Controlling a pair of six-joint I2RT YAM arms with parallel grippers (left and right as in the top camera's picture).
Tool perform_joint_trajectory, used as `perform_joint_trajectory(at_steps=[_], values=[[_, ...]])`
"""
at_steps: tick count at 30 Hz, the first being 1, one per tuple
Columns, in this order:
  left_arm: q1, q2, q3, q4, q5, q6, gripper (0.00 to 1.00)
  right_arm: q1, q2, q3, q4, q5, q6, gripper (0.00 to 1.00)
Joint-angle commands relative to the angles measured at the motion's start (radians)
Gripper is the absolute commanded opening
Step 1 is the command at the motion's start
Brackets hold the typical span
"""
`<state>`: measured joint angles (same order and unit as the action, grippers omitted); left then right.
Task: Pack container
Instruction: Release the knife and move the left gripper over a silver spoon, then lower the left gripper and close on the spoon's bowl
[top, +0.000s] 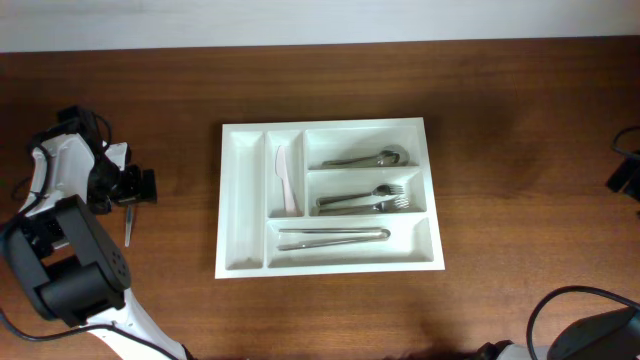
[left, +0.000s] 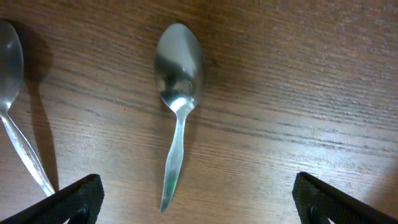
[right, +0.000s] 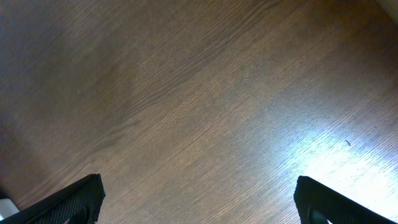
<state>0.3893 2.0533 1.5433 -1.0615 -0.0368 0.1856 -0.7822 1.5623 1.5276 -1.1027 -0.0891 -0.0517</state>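
Note:
The white cutlery tray (top: 243, 200) lies at the table's middle. It holds a white plastic knife (top: 287, 180), spoons (top: 365, 158), forks (top: 365, 200) and a long metal utensil (top: 333, 236). My left gripper (top: 135, 188) is far left of the tray, open and empty. In the left wrist view it (left: 196, 196) hovers over a metal spoon (left: 179, 81) lying on the wood, handle toward the jaws. A second spoon (left: 12, 93) lies at that view's left edge. One spoon handle (top: 128, 230) shows overhead below the gripper. My right gripper (right: 199, 193) is open and empty over bare wood.
The right arm (top: 625, 175) sits at the table's far right edge, well away from the tray. The left arm's forearm crosses the lower left corner. The table is dark brown wood (top: 500, 100).

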Motion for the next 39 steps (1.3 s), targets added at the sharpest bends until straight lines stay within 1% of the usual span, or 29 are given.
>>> perform_joint_trajectory(at_steps=[1, 6, 9, 18, 29, 39], values=[[0.003, 0.018, -0.008, 0.012, 0.005, 0.032, 0.99, -0.003, -0.003, -0.003, 0.000, -0.009, 0.008, 0.99], [0.003, 0.026, -0.008, 0.018, 0.008, 0.104, 0.99, -0.003, -0.003, -0.003, 0.000, -0.009, 0.008, 0.99], [0.003, 0.036, -0.008, 0.024, 0.020, 0.123, 0.99, -0.003, -0.003, -0.003, 0.000, -0.009, 0.008, 0.99], [0.003, 0.098, -0.008, 0.022, 0.023, 0.122, 0.99, -0.003, -0.003, -0.003, 0.000, -0.009, 0.008, 0.99], [0.003, 0.104, -0.008, 0.047, 0.023, 0.123, 0.99, -0.003, -0.003, -0.003, 0.000, -0.009, 0.009, 0.99], [0.003, 0.148, -0.009, 0.051, 0.023, 0.122, 0.99, -0.003, -0.003, -0.003, 0.000, -0.009, 0.008, 0.99]])
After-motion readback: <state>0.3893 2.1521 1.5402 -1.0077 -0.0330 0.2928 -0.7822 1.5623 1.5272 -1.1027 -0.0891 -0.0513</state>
